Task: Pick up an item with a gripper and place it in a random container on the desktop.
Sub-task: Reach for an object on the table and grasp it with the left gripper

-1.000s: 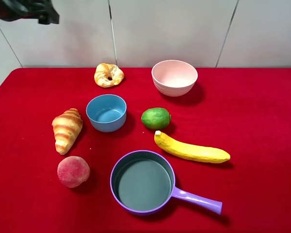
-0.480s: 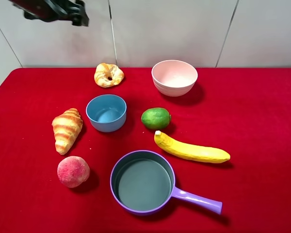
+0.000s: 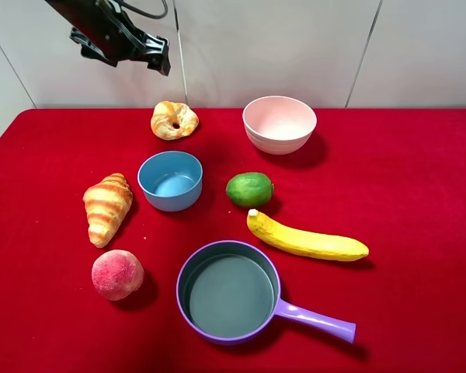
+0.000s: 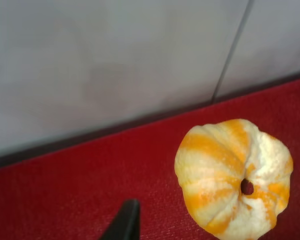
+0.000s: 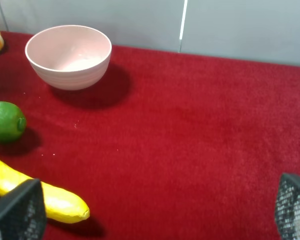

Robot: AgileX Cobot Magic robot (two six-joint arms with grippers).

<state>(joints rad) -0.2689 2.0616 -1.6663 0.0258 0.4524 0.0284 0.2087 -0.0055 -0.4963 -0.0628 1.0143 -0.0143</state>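
My left gripper [image 3: 158, 59] hovers above the ring pastry [image 3: 174, 120], jaws spread wide, empty; my right gripper [image 5: 151, 210] gapes empty too.

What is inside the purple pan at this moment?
Only the pan's bare grey-green floor shows; no item lies in it. The ring-shaped pastry sits on the red cloth, well outside the pan. The pan's near inner wall is hidden behind its own rim.
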